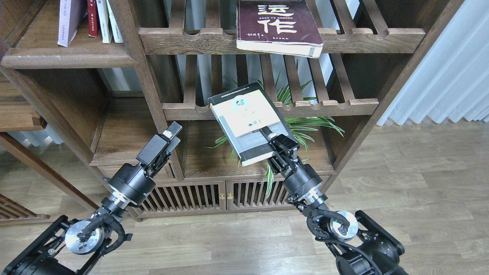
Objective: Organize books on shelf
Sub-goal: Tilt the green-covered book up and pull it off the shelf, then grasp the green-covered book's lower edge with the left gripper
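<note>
My right gripper (272, 140) is shut on the near edge of the black-bordered book with the yellow-green cover (246, 120). It holds the book tilted in the air, in front of the lower slatted rack. The thick maroon book with white Chinese characters (278, 23) lies flat on the upper slatted rack, overhanging its front rail. The pale lavender-white paperback (68, 21) stands on the dark plank shelf (72, 59) at the upper left. My left gripper (172, 137) is empty, slightly open, low in front of the bookcase's upright post.
Slim red and white-spined volumes (102, 19) stand next to the paperback. A green spider plant (311, 124) sits behind the held book. The two slatted racks (324, 107) have scalloped front rails. A slatted cabinet (225, 194) is below. A white curtain (450, 65) hangs at right.
</note>
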Available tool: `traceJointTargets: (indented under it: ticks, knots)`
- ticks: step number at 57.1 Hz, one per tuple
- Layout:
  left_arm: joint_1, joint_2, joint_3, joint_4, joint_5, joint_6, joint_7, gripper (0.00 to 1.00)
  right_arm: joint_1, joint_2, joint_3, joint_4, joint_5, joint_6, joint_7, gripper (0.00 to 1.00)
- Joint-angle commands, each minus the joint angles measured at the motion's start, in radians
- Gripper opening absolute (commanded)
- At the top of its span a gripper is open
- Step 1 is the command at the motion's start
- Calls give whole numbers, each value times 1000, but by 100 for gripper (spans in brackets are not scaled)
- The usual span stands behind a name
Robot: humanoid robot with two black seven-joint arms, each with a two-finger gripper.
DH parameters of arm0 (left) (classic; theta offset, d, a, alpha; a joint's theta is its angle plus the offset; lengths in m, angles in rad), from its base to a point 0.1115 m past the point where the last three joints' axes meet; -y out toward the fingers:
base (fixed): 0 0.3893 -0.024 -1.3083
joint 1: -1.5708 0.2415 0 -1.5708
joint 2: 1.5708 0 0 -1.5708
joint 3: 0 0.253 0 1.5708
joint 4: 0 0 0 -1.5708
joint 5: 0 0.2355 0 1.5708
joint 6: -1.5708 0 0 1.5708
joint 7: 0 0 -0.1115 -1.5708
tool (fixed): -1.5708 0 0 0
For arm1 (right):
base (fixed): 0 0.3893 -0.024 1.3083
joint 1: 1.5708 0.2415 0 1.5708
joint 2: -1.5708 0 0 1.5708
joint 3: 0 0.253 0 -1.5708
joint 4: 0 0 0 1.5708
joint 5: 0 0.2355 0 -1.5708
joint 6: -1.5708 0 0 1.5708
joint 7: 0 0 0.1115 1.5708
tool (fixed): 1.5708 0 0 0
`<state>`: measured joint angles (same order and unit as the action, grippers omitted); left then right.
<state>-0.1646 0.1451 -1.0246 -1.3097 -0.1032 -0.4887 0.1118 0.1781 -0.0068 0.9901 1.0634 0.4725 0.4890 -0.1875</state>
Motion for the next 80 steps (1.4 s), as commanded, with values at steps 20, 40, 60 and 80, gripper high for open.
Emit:
traceJointTargets:
  ticks: [20, 40, 60, 80]
  knots:
    - [48, -53, 51, -8, -26, 0, -6, 96, -17, 4, -97, 33, -2, 0, 2, 5]
    - [45, -64, 49, -6, -39, 0, -1, 93, -28, 7, -128, 43, -2, 0, 0, 5]
    - [36, -67, 51, -5, -52, 0, -3, 85, -28, 7, -180, 61, -2, 0, 2, 5]
    - [36, -68, 54, -6, -56, 0, -1, 60, -28, 7, -197, 61, -2, 0, 0, 5]
